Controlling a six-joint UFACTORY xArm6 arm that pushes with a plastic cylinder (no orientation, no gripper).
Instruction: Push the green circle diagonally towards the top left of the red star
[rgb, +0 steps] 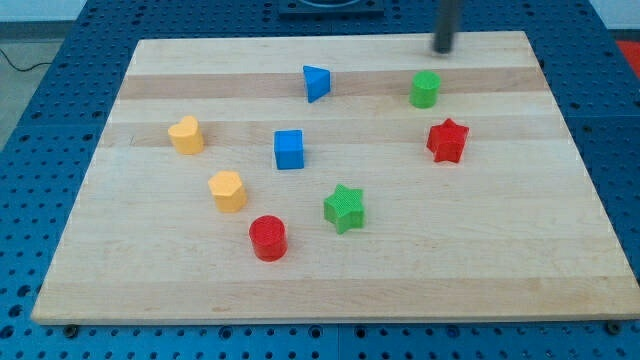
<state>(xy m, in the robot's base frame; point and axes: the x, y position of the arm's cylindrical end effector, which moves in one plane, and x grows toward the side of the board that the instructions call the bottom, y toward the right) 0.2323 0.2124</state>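
Note:
The green circle (425, 89) stands near the view's top right of the board. The red star (447, 140) lies just below it and slightly to the right, with a small gap between them. My tip (443, 49) is at the board's top edge, just above and slightly right of the green circle, not touching it.
A blue triangle (316, 82) lies left of the green circle. A blue cube (289, 149), a green star (345, 208) and a red circle (268, 238) sit mid-board. Two yellow blocks (186, 135) (228, 190) lie at the left. The wooden board (560, 250) rests on a blue perforated table.

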